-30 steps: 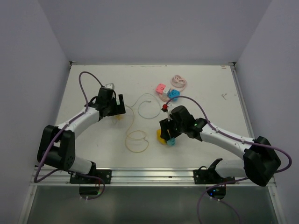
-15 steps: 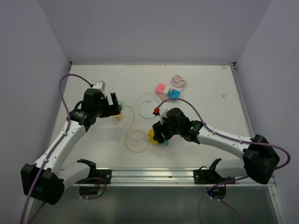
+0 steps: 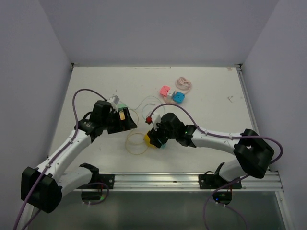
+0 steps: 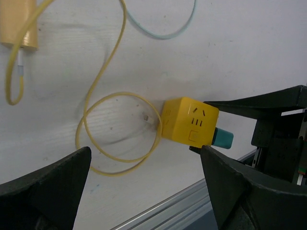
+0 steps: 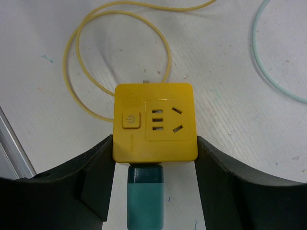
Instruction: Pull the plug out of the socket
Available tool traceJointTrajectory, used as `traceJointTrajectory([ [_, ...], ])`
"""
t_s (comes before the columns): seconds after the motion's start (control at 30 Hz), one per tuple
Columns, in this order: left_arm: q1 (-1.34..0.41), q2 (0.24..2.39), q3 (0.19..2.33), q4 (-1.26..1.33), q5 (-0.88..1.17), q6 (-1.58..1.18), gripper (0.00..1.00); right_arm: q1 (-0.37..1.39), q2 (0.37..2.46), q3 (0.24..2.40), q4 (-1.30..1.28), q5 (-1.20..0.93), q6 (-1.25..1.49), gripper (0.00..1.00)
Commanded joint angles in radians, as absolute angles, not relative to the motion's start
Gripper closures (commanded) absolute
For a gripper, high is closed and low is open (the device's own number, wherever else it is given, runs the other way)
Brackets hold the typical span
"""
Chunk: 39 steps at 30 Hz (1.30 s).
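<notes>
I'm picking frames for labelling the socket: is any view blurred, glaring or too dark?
Top external: even, soft light, no glare, the yellow socket cube small but sharp. Left wrist: cube sharp, left fingers dark and blurred. Right wrist: cube and teal plug crisp, right fingers near-black.

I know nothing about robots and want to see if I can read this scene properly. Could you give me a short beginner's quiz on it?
1. True or false: the teal plug is already out of the yellow socket cube.
2. In one word: are the fingers of the left hand open or shut?
3. Which hand has a finger against each side of the cube?
A. left hand
B. right hand
C. neither

Key: 1 false, the plug sits in the cube's side. 2 open, over the table and holding nothing. 3 B.
</notes>
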<state>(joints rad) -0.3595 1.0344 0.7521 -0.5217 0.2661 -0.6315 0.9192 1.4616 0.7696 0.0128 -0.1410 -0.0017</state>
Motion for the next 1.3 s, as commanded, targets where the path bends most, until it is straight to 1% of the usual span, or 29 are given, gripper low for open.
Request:
traceJointTrajectory([
  [0.0, -0.444, 1.049, 0.732, -0.417, 0.299, -0.719, 0.0, 0.922, 1.444, 0.785, 0.028, -0.103, -0.055, 0.86],
  [0.07, -0.48, 1.068, 0.727, -0.381, 0.295, -0.736, 0.0, 0.923, 1.408, 0.761, 0.008, -0.098, -0.054, 0.8],
  [0.1, -0.504, 1.087, 0.72, -0.367, 0.293, -0.75, 0.01, 0.923, 1.398, 0.755, 0.005, -0.101, -0.051, 0.74],
  [0.17, -0.518, 1.106, 0.713, -0.336, 0.296, -0.759, 0.0, 0.923, 1.364, 0.739, 0.003, -0.113, -0.035, 0.67],
  [0.2, -0.525, 1.123, 0.707, -0.324, 0.299, -0.767, 0.0, 0.923, 1.355, 0.733, 0.003, -0.118, -0.028, 0.59],
  [0.27, -0.529, 1.138, 0.707, -0.295, 0.299, -0.773, 0.0, 0.922, 1.335, 0.721, 0.003, -0.123, -0.014, 0.53],
  [0.3, -0.535, 1.152, 0.709, -0.287, 0.304, -0.776, 0.0, 0.923, 1.332, 0.718, -0.02, -0.124, -0.011, 0.47],
  [0.37, -0.543, 1.178, 0.713, -0.265, 0.304, -0.782, 0.0, 0.923, 1.33, 0.716, -0.026, -0.124, -0.008, 0.41],
  [0.4, -0.555, 1.187, 0.716, -0.259, 0.302, -0.787, 0.0, 0.922, 1.33, 0.716, -0.029, -0.124, -0.008, 0.34],
  [0.47, -0.569, 1.213, 0.718, -0.236, 0.301, -0.793, 0.0, 0.923, 1.33, 0.713, -0.032, -0.123, -0.006, 0.28],
  [0.5, -0.586, 1.221, 0.721, -0.229, 0.301, -0.801, 0.0, 0.923, 1.324, 0.712, -0.032, -0.121, -0.008, 0.22],
  [0.57, -0.612, 1.248, 0.719, -0.207, 0.302, -0.811, 0.0, 0.923, 1.318, 0.704, -0.032, -0.127, 0.026, 0.18],
  [0.6, -0.623, 1.258, 0.721, -0.199, 0.305, -0.818, 0.0, 0.923, 1.31, 0.703, -0.032, -0.127, 0.029, 0.13],
  [0.67, -0.649, 1.282, 0.723, -0.184, 0.304, -0.825, 0.0, 0.923, 1.301, 0.7, -0.04, -0.127, 0.041, 0.1],
  [0.7, -0.655, 1.29, 0.724, -0.183, 0.299, -0.827, 0.0, 0.923, 1.289, 0.699, -0.044, -0.126, 0.047, 0.07],
  [0.87, -0.676, 1.321, 0.736, -0.175, 0.293, -0.828, 0.0, 0.922, 1.209, 0.707, -0.08, -0.112, 0.074, 0.01],
  [0.97, -0.692, 1.336, 0.758, -0.164, 0.308, -0.825, 0.0, 0.922, 1.135, 0.704, -0.118, -0.071, 0.09, 0.01],
  [1.13, -0.718, 1.365, 0.767, -0.147, 0.34, -0.828, 0.0, 0.919, 1.016, 0.684, -0.193, 0.078, 0.123, 0.01],
  [1.27, -0.729, 1.379, 0.747, -0.109, 0.377, -0.845, 0.0, 0.908, 0.977, 0.661, -0.251, 0.176, 0.161, 0.01],
])
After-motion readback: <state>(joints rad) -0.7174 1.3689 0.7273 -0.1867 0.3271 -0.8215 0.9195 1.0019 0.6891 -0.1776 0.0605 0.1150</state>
